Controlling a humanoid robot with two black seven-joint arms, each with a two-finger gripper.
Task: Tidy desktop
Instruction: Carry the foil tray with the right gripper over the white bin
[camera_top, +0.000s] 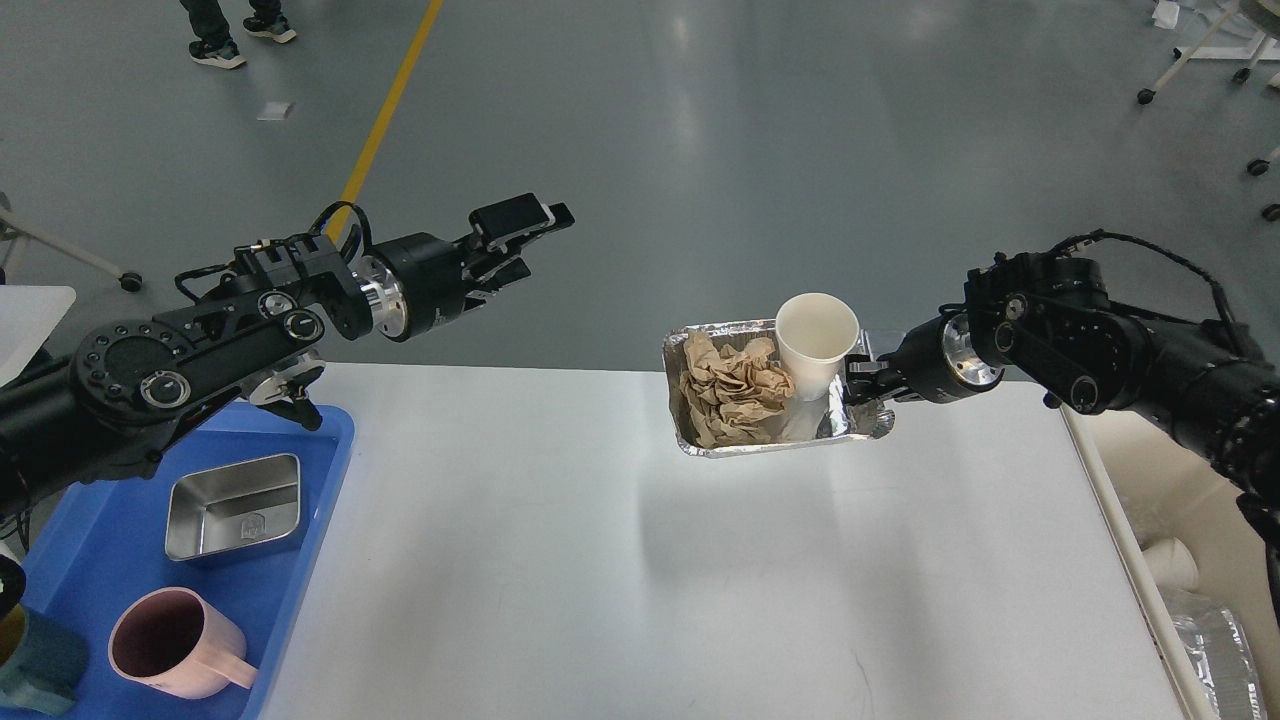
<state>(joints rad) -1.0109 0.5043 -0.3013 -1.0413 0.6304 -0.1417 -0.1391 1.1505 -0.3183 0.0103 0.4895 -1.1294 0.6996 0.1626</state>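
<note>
Your right gripper (858, 385) pinches the foil tray (690, 440) above the bench (640, 560) for binning; left fingers (520, 215) are spread.

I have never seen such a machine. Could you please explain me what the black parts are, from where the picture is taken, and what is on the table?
The picture comes from a camera in the robot's own head, looking forward and down. The two black parts are its arms; each ends in a two-finger gripper.

The left gripper hangs in the air with nothing in it; its fingers appear parted. The right gripper is clamped on the edge of a foil tray, which seems lifted above the desktop, judging by its shadow. In the foil tray lie crumpled brown paper and a white paper cup, standing upright.

At the left sits a blue plastic tray holding a square metal dish and a pink mug. Beyond the table is the grey floor.
</note>
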